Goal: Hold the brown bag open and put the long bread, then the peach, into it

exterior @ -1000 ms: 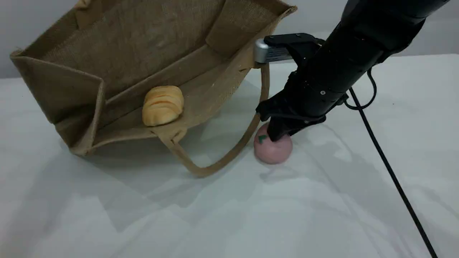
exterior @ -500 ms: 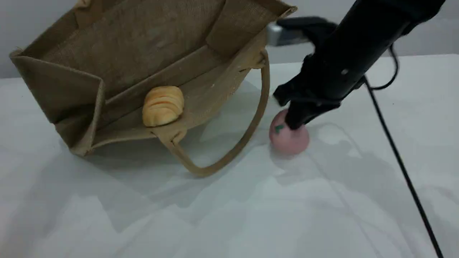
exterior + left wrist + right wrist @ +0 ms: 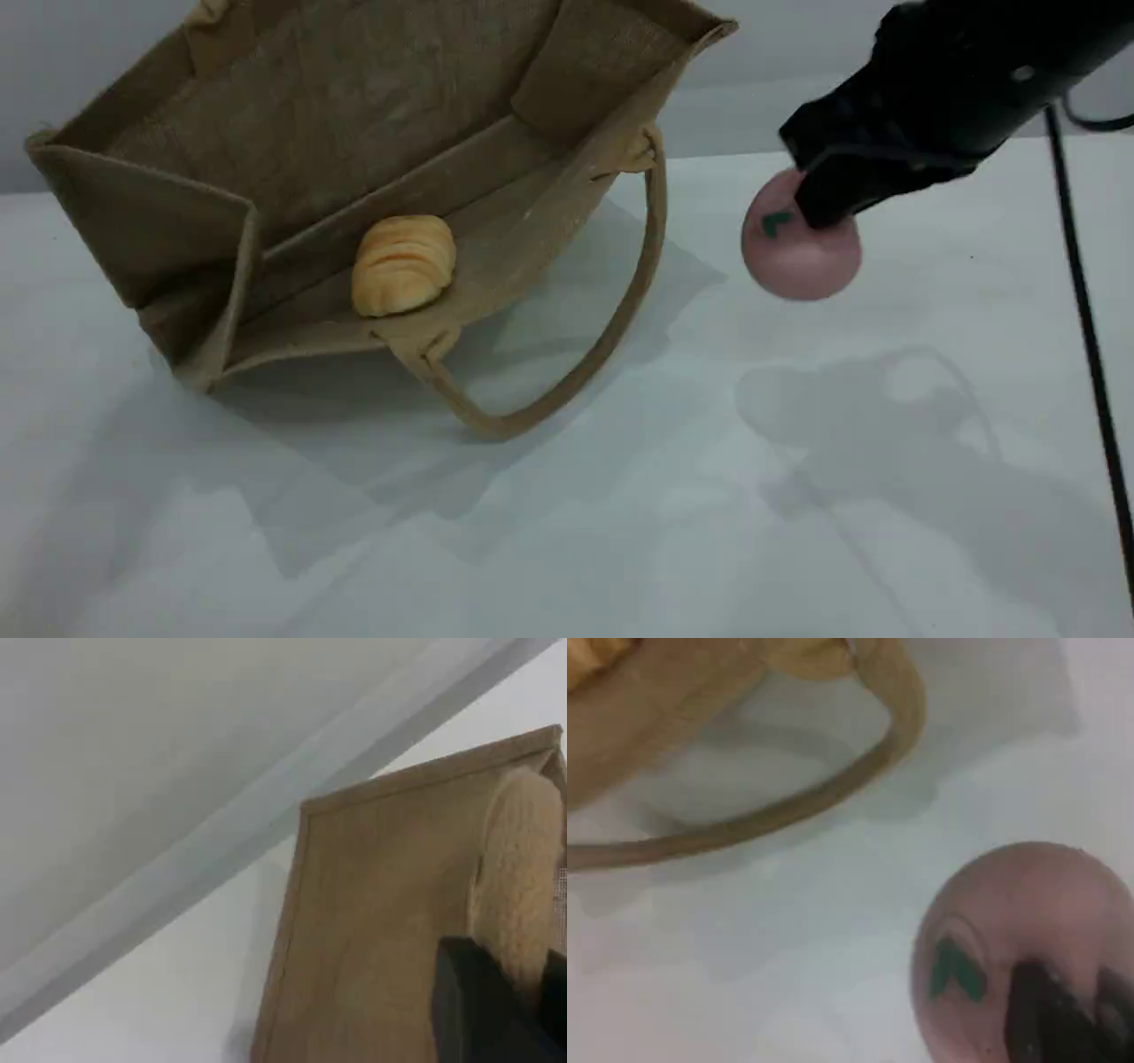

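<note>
The brown bag [image 3: 337,115] leans tilted at the left with its mouth wide open toward the camera. The long bread [image 3: 403,266] lies inside on its lower wall. My right gripper [image 3: 824,199] is shut on the peach [image 3: 802,252], a pink ball with a green stem mark, held in the air right of the bag. In the right wrist view the peach [image 3: 1010,939] sits between the dark fingertips [image 3: 1036,1014]. My left gripper [image 3: 518,1010] is shut on the bag's padded upper handle [image 3: 523,868]; it is outside the scene view.
The bag's lower handle [image 3: 611,328] loops out onto the white cloth table [image 3: 620,532], also seen in the right wrist view as a handle [image 3: 788,811]. A black cable [image 3: 1094,354] hangs down from the right arm at the far right.
The right gripper has lifted the peach off the table, up and to the right. The bag and the bread stay where they were.
</note>
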Motion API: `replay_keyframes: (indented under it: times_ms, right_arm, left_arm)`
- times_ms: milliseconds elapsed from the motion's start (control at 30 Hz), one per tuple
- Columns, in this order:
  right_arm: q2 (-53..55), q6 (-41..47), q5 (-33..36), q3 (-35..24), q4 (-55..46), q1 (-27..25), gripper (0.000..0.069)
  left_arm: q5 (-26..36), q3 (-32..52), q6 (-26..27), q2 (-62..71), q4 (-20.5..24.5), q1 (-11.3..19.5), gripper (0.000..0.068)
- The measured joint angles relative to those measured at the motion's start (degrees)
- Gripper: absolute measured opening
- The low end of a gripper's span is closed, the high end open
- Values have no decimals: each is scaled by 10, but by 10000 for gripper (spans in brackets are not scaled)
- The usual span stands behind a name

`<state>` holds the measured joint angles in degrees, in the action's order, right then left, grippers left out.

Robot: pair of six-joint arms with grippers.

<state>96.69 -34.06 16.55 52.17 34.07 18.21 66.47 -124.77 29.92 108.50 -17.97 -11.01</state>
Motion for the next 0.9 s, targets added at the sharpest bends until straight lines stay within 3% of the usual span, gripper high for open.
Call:
replay_keyframes:
  times_ms: [300,600,900]
  right_arm:
    - [-104,-24,-51,-52,5,87,15]
    - [-108,-47,-91,-49,3,164,15]
    - [-96,-51,-136,-25,6,174,16]
  left_arm:
    - [25,0,0,1,-6,0,92]
    - [36,1,41,2,-94,-1,92]
    - [33,2,41,28,-120,-1,92]
